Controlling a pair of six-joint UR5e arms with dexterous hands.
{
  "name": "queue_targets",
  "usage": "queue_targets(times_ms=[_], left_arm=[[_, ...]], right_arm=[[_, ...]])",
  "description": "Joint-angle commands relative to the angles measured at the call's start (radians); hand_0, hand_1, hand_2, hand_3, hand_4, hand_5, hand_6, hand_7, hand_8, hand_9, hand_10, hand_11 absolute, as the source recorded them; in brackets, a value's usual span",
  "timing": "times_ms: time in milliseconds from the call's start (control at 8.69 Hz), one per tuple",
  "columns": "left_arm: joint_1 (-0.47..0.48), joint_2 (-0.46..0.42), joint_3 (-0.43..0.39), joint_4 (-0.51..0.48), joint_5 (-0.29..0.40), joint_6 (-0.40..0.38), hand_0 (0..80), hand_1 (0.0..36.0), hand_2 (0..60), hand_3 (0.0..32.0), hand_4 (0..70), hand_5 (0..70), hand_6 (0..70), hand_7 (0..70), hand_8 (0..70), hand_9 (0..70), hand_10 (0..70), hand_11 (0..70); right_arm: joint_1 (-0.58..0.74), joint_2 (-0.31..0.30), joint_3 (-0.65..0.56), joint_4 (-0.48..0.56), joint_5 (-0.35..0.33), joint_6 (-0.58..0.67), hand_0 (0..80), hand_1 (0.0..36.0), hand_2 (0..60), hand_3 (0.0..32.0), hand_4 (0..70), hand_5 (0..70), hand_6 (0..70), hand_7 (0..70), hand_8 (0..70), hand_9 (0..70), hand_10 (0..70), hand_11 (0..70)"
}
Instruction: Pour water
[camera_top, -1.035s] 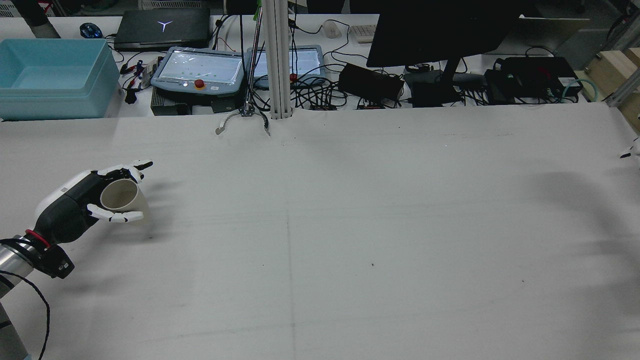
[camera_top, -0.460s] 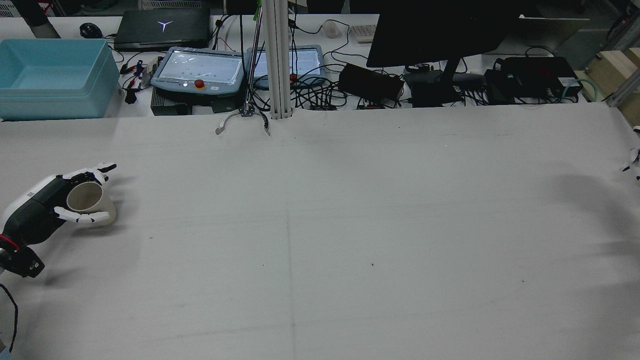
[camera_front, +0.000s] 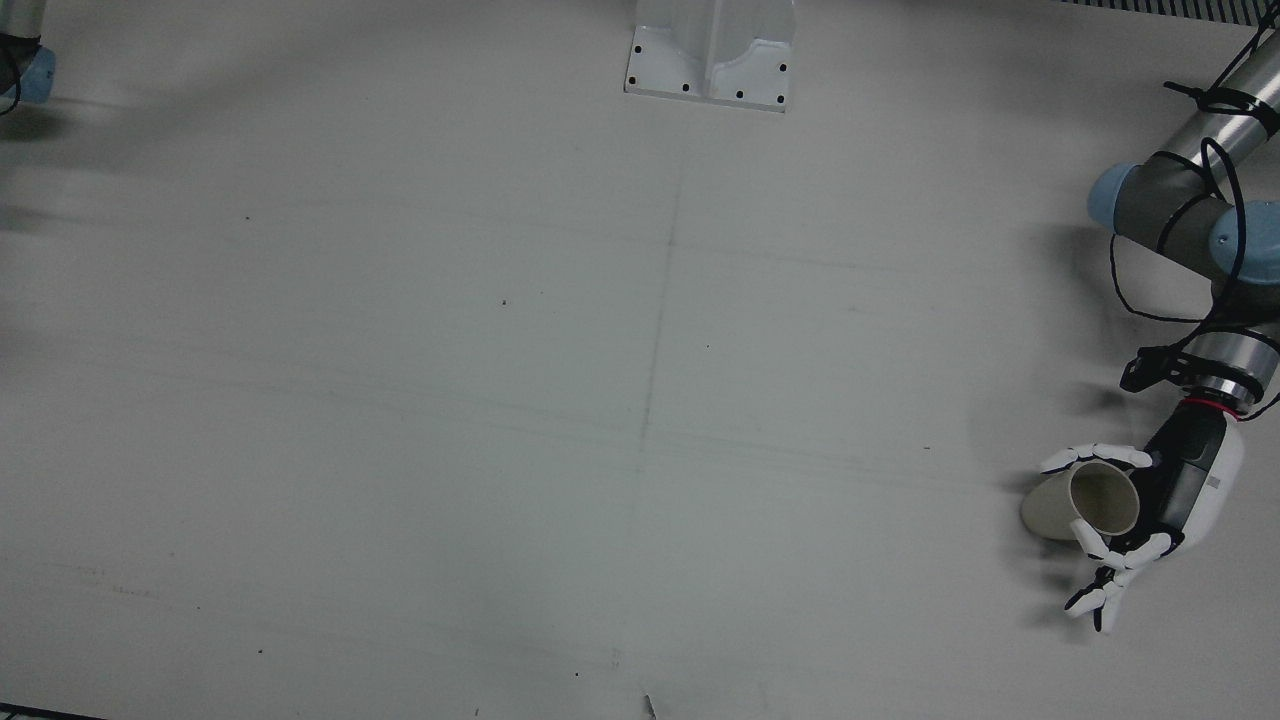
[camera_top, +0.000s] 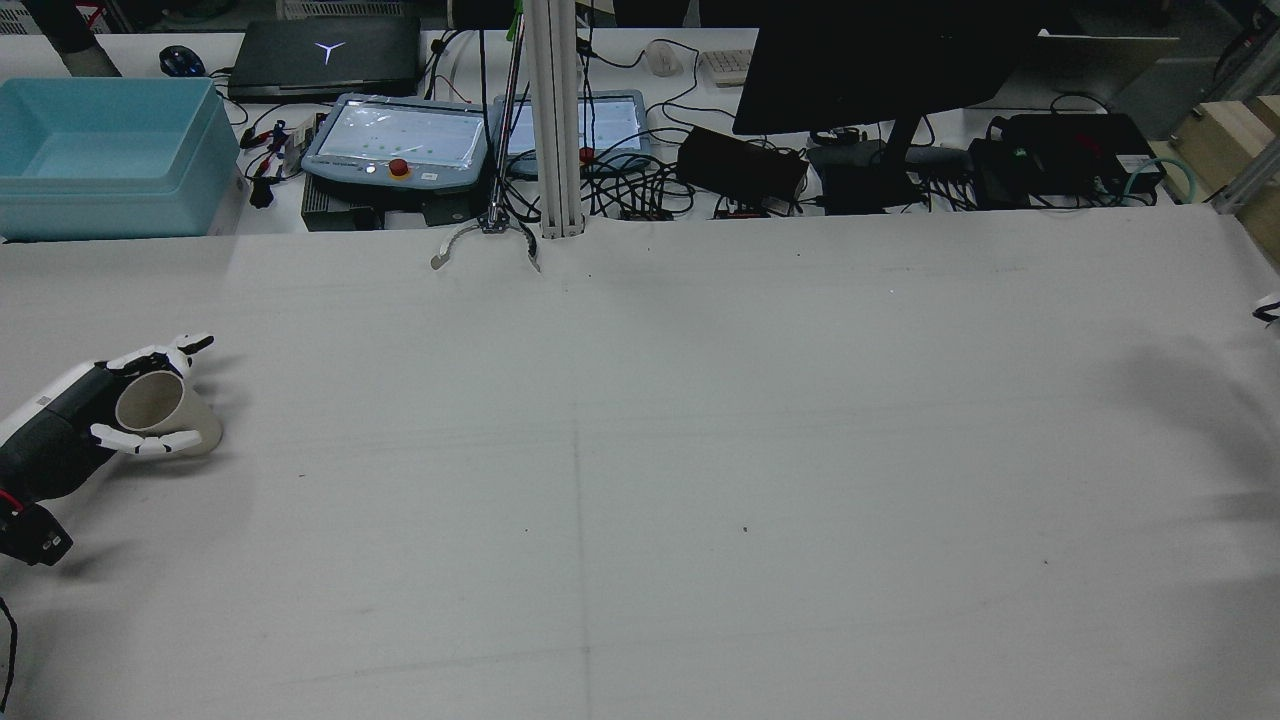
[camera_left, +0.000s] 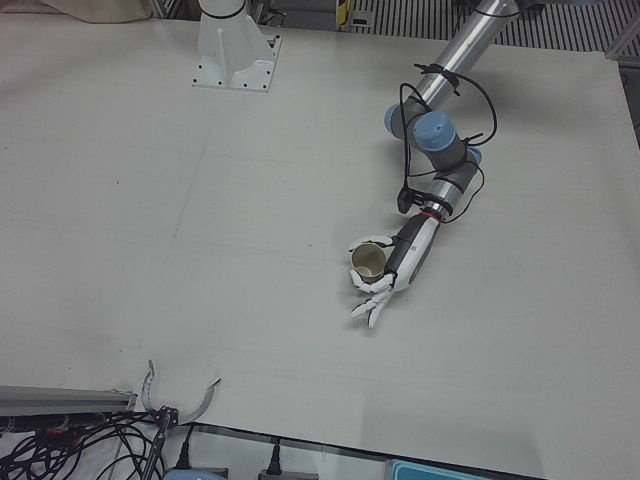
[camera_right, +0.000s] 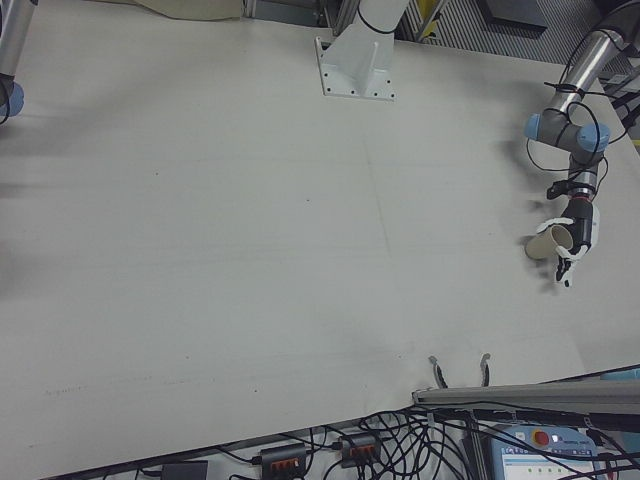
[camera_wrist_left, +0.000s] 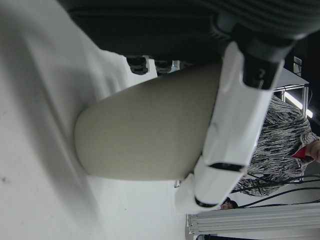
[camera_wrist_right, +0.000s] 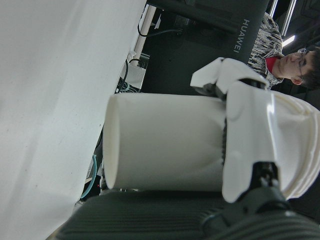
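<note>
Here the left robot hand grips a beige paper cup out at the far left edge of the table, fingers curled round the rim end and the thumb side across the wall. The cup is upright, its open mouth facing up, its base low and close to the table; whether the base touches the surface I cannot tell. The left hand view shows a finger laid across the cup's side, a wrap that would keep the cup from slipping while it is carried or tipped.

The right robot hand is closed on a white cup, as its own camera shows; in the rear view only a sliver of it shows at the right edge, well apart from the left one. The two cups sit at opposite ends of the table, so nothing can be poured yet. My guess is that both arms must be brought toward the middle before one cup is tipped over the other.
</note>
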Motion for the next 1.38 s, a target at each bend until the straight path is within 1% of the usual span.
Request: queue_targets(times_ms=[0, 115, 230, 345, 575, 690, 805, 920, 1035, 1150, 1265], left_arm=[[0.001, 0.029, -0.007, -0.035, 0.002, -0.002, 80.0, 29.5, 0.0, 0.0, 38.2, 0.0, 13.8, 11.3, 3.7, 0.8, 0.8, 4.8], [-0.002, 0.029, -0.007, -0.037, 0.026, -0.002, 80.0, 27.4, 0.0, 0.0, 37.3, 0.0, 12.9, 10.2, 3.0, 0.6, 0.1, 3.5], [-0.003, 0.029, -0.007, -0.039, 0.034, 0.0, 80.0, 22.7, 0.0, 0.0, 36.4, 0.0, 11.0, 8.1, 1.4, 0.2, 0.0, 1.2], [-0.005, 0.028, -0.009, -0.039, 0.034, -0.002, 80.0, 20.2, 0.0, 0.0, 35.1, 0.0, 9.6, 6.5, 0.9, 0.0, 0.0, 0.0], [-0.006, 0.028, -0.012, -0.039, 0.034, -0.005, 79.5, 18.3, 0.0, 0.0, 33.4, 0.0, 8.7, 5.7, 0.7, 0.0, 0.0, 0.0], [-0.008, 0.031, -0.008, -0.039, 0.034, -0.009, 76.4, 17.5, 0.0, 0.0, 32.1, 0.0, 8.8, 5.7, 0.7, 0.0, 0.0, 0.0], [-0.031, 0.046, -0.004, -0.042, 0.06, -0.017, 69.4, 16.1, 0.0, 0.0, 30.5, 0.0, 8.5, 5.3, 0.7, 0.0, 0.0, 0.0], [-0.095, 0.049, 0.003, -0.046, 0.131, -0.019, 63.6, 14.2, 0.0, 0.0, 29.0, 0.0, 8.1, 4.4, 0.6, 0.0, 0.0, 0.0], [-0.187, 0.049, 0.025, -0.069, 0.213, -0.017, 57.2, 9.7, 0.0, 0.0, 27.6, 0.0, 7.5, 3.5, 0.5, 0.0, 0.0, 0.0], [-0.298, 0.049, 0.044, -0.086, 0.306, -0.017, 49.6, 2.7, 0.0, 0.0, 26.7, 0.0, 7.1, 2.8, 0.4, 0.0, 0.0, 0.0], [-0.407, 0.047, 0.045, -0.091, 0.403, -0.019, 43.4, 0.0, 0.0, 0.0, 27.0, 0.0, 6.9, 2.4, 0.3, 0.0, 0.0, 0.0]], right_arm=[[0.002, -0.014, 0.003, 0.001, 0.001, 0.031, 57.0, 20.5, 0.0, 0.0, 0.0, 8.4, 13.7, 2.8, 4.4, 1.6, 0.0, 0.0], [0.003, -0.016, 0.003, 0.002, 0.001, 0.036, 55.6, 18.7, 0.0, 0.0, 0.0, 7.1, 10.4, 0.0, 1.0, 0.0, 0.0, 0.0], [0.003, -0.016, 0.003, 0.005, -0.001, 0.039, 54.6, 18.1, 0.0, 0.0, 0.0, 6.4, 7.7, 0.0, 0.5, 0.0, 0.0, 0.0], [0.003, -0.016, 0.004, 0.005, -0.001, 0.039, 54.2, 18.2, 0.0, 0.0, 0.0, 6.2, 6.6, 0.0, 0.3, 0.0, 0.0, 0.0], [-0.001, -0.013, 0.003, 0.005, 0.001, 0.039, 53.7, 18.4, 0.0, 0.0, 0.0, 6.3, 7.2, 0.0, 0.4, 0.0, 0.0, 0.0], [-0.002, -0.007, 0.007, 0.005, 0.001, 0.038, 53.3, 18.2, 0.0, 0.0, 0.0, 6.3, 7.3, 0.0, 0.4, 0.0, 0.0, 0.0], [-0.005, 0.001, 0.018, 0.005, 0.001, 0.041, 53.0, 17.9, 0.0, 0.2, 0.0, 6.2, 7.1, 0.0, 0.4, 0.0, 0.0, 0.0], [-0.005, 0.001, 0.051, 0.004, -0.001, 0.038, 52.7, 17.9, 0.0, 2.6, 0.0, 6.0, 6.2, 0.0, 0.2, 0.0, 0.0, 0.0], [-0.008, 0.001, 0.082, 0.001, -0.002, 0.035, 52.8, 17.9, 0.0, 8.4, 0.0, 5.6, 4.5, 0.0, 0.0, 0.0, 0.0, 0.0], [-0.01, 0.012, 0.117, -0.01, -0.007, 0.033, 52.6, 17.9, 0.0, 11.6, 0.0, 5.4, 3.8, 0.0, 0.0, 0.0, 0.0, 0.0], [-0.019, 0.024, 0.15, -0.016, -0.01, 0.033, 51.8, 17.3, 0.0, 14.4, 0.0, 4.8, 3.2, 0.0, 0.0, 0.0, 0.0, 0.0]])
